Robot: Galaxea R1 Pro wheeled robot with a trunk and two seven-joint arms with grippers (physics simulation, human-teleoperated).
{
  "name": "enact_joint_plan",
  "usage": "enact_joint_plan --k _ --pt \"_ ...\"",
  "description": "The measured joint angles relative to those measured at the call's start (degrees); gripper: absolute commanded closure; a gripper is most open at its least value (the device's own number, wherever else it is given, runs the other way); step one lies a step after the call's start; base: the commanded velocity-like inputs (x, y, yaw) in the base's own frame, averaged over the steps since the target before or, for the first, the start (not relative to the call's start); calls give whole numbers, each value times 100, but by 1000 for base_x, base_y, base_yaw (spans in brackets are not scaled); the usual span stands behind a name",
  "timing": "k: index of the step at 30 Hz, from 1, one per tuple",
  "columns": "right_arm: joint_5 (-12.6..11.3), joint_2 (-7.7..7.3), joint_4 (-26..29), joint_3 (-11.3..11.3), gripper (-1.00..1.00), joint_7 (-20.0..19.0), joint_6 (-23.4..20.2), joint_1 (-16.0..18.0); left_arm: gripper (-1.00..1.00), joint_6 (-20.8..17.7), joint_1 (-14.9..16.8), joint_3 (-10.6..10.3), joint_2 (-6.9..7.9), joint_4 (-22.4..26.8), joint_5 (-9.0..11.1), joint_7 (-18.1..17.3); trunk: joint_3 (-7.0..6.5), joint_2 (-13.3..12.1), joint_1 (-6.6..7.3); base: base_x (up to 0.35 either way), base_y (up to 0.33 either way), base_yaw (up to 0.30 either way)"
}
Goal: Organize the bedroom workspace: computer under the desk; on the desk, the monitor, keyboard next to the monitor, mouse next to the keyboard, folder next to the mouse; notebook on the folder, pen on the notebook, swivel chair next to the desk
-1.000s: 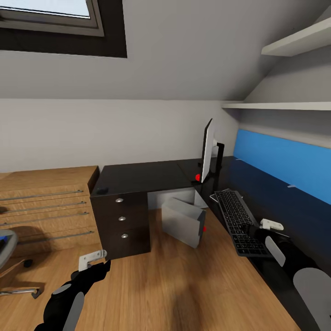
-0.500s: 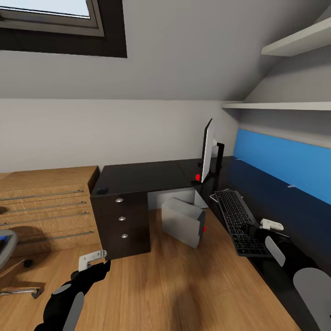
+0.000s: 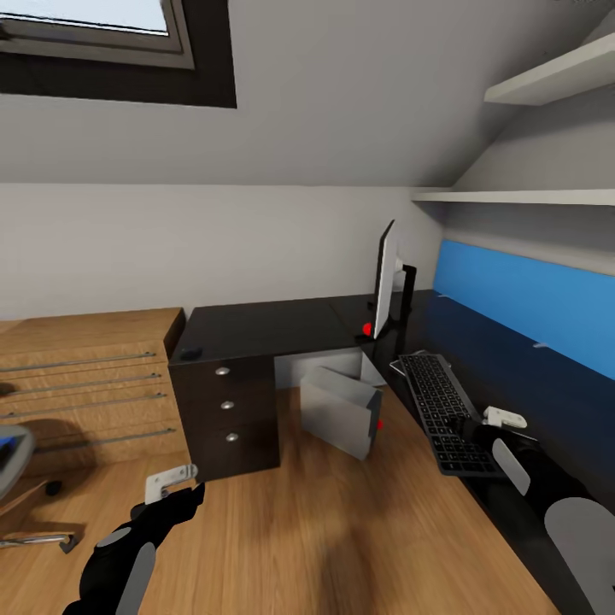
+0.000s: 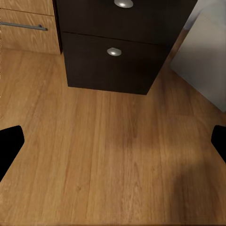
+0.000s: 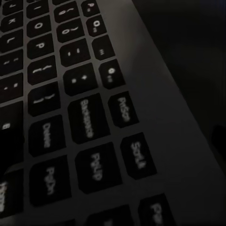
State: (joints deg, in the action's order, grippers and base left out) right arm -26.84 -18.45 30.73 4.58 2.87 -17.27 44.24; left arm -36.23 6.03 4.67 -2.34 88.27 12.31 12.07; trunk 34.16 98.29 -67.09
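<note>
The black-topped desk carries the monitor, seen edge-on at its inner corner. The keyboard lies along the right wing. My right gripper hovers open at its near right end, its camera close over the keys. The mouse sits on the desk's left corner. The grey computer stands angled on the floor, partly under the desk. My left gripper hangs open over the floor before the drawers. The swivel chair shows at the left edge, with a sliver of blue folder. Notebook and pen are out of view.
An oak dresser with bar handles stands left of the desk. White shelves and a blue wall panel run above the right wing. The oak floor lies between my arms.
</note>
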Motion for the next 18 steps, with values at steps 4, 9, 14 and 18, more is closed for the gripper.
enact_joint_plan --k 4,9,14,18 --pt "1 0 -2 4 -100 6 -1 0 -100 0 0 4 0 1 0 0 0 0 1 -87 0 0" --pt "2 -1 -4 10 -100 6 0 0 -100 0 0 30 0 -1 0 0 0 0 2 -16 0 0" --pt "2 0 -5 13 -100 2 -1 -1 -100 0 0 32 0 -2 0 0 0 0 -1 -192 0 0" --pt "3 0 -7 12 -100 8 -2 -2 -100 0 0 33 0 -2 0 0 1 0 1 -138 0 0"
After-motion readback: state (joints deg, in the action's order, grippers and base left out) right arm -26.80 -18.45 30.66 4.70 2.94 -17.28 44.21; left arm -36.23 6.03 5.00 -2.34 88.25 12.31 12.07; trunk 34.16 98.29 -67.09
